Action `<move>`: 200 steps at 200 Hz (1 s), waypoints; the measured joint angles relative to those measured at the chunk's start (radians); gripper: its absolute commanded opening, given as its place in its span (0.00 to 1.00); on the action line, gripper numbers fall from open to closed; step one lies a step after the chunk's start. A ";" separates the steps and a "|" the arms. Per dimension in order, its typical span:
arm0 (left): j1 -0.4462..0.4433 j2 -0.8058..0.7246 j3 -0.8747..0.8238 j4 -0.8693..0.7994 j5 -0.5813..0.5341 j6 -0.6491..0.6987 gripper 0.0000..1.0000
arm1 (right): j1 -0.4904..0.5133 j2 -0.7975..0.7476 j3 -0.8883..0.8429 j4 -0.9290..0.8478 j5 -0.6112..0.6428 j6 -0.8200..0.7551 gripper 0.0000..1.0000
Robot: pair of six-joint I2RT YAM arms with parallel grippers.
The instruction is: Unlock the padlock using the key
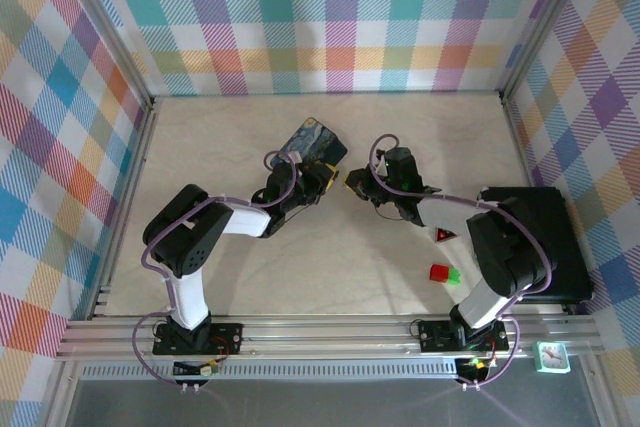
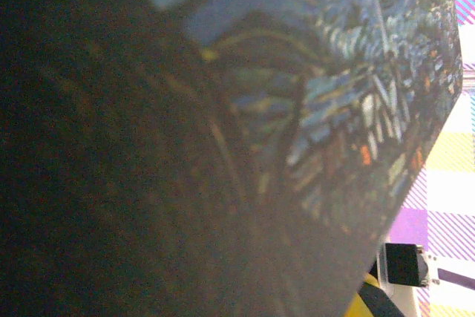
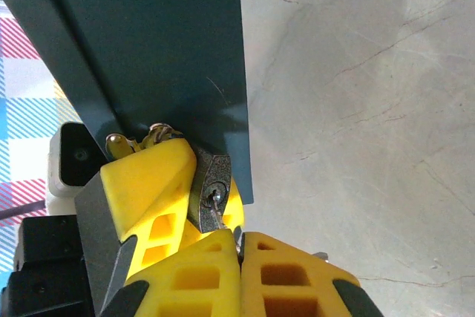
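Padlock [image 3: 209, 183] – mid-table [image 3: 356, 109], just by blue tin [image 3: 171, 42] edge, keyhole facing R wrist cam | L pincer [image 1: 318, 177] – my yellow fingers pinch padlock body | key [image 3: 215, 217] – tip in keyhole | R pincer [image 3: 240, 241] – my fingers pressed tog. on key | red + green blocks [image 1: 442, 272] – well apart, R side.

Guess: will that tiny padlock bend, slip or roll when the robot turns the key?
Probably stiff and heavy for its size: the padlock looks like solid metal. Its bare metal face may be slippery, so the left tool pinching it helps. It likely won't roll, since its body looks flat-sided.
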 measured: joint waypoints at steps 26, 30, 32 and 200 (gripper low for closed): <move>0.003 -0.001 0.000 0.004 -0.001 -0.001 0.00 | 0.004 0.000 0.026 -0.038 0.002 -0.020 0.00; 0.004 -0.002 0.000 0.004 -0.001 0.000 0.00 | 0.005 0.000 0.026 -0.037 0.004 -0.019 0.00; 0.004 -0.002 0.000 0.004 -0.001 0.000 0.00 | 0.006 0.000 0.026 -0.037 0.006 -0.019 0.00; 0.007 -0.051 0.008 -0.100 0.056 0.084 0.00 | 0.052 -0.058 0.080 -0.237 0.104 -0.314 0.00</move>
